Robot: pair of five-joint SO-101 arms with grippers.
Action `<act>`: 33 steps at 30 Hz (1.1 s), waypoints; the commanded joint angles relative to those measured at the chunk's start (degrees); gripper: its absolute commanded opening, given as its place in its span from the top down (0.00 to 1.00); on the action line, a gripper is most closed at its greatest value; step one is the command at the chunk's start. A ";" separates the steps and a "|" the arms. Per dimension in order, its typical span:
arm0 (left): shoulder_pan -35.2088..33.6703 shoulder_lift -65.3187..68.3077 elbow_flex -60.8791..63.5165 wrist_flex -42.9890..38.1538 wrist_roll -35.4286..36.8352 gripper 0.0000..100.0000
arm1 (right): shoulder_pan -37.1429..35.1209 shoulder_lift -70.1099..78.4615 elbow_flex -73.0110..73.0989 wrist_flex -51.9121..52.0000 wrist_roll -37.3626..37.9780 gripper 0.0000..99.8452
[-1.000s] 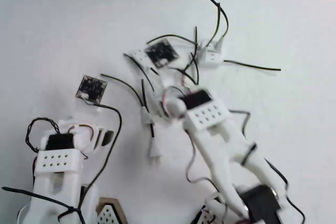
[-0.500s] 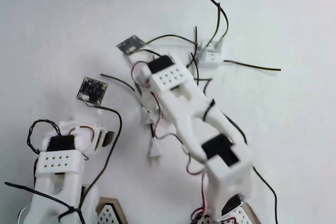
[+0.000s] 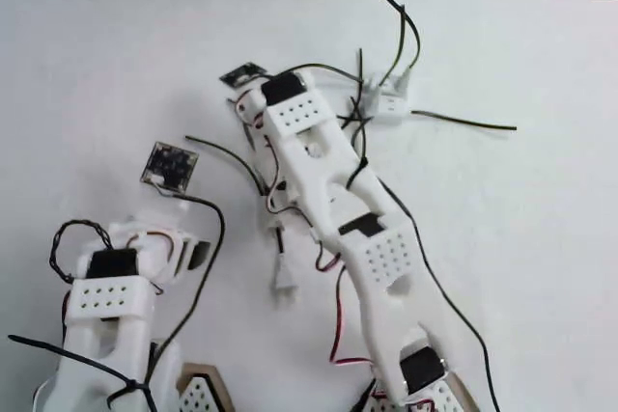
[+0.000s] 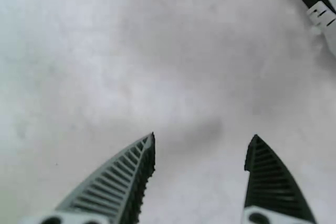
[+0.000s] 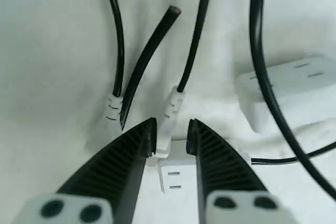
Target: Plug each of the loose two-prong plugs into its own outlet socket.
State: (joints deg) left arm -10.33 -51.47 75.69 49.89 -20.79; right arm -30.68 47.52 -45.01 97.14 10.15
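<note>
Plugs and sockets: lying scattered on the white table (image 3: 97, 65), trailing black cables.
Right gripper (image 5: 171, 123): hanging low over a white plug (image 5: 167, 129), jaws standing a little apart and straddling it, not visibly clamping it.
White plug: sitting at the edge of a small outlet socket (image 5: 176, 174), thin black cable (image 5: 197, 35) leading away; cannot tell whether seated in the slots.
Second plug (image 5: 110, 109): lying just beside the first, outside the jaws.
Larger socket block (image 5: 296, 90): resting near, off to one side, crossed by a thick black cable (image 5: 260, 77).
Markings: showing as paired slots on both socket faces.
Right arm (image 3: 328, 180): stretching across the table's middle toward the far side.
Left gripper (image 4: 202, 139): hovering above bare table, jaws gaping wide, gripping nothing.
Left arm (image 3: 106, 301): sitting at the near left corner, well apart from the right gripper.
Loose plug (image 3: 284, 280): lying between the two arms, prongs pointing toward the near edge.
Far socket (image 3: 389, 105): lying just beside the right arm, cables crossing around it.
Black square board (image 3: 171, 163): lying beyond the left arm.
Second board (image 3: 243, 74): peeking out just past the right arm's tip.
</note>
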 commanded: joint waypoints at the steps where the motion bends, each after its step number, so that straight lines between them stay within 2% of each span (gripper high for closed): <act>1: -0.22 -1.54 -0.35 -0.97 -0.09 0.72 | 0.66 0.75 -4.13 1.10 -0.18 0.90; 9: -0.22 -1.54 -0.35 -0.97 -0.09 0.72 | 0.48 1.54 -3.25 1.19 -0.09 0.90; 14: -0.22 -1.54 -0.35 -0.97 -0.18 0.72 | 0.66 1.45 0.18 1.19 2.55 0.98; 18: -0.22 -1.54 -0.35 -0.97 -0.18 0.72 | 0.40 -0.31 0.35 1.19 2.73 0.98; 28: -0.22 -1.54 -0.35 -1.14 -0.18 0.72 | -0.48 -17.19 1.14 1.27 2.37 0.98; 33: -0.22 -1.54 -0.35 -1.14 -0.18 0.72 | -1.98 -27.91 9.76 1.27 2.29 0.98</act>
State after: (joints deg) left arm -10.33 -51.47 75.69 49.89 -20.79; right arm -31.03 28.62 -38.86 98.02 12.53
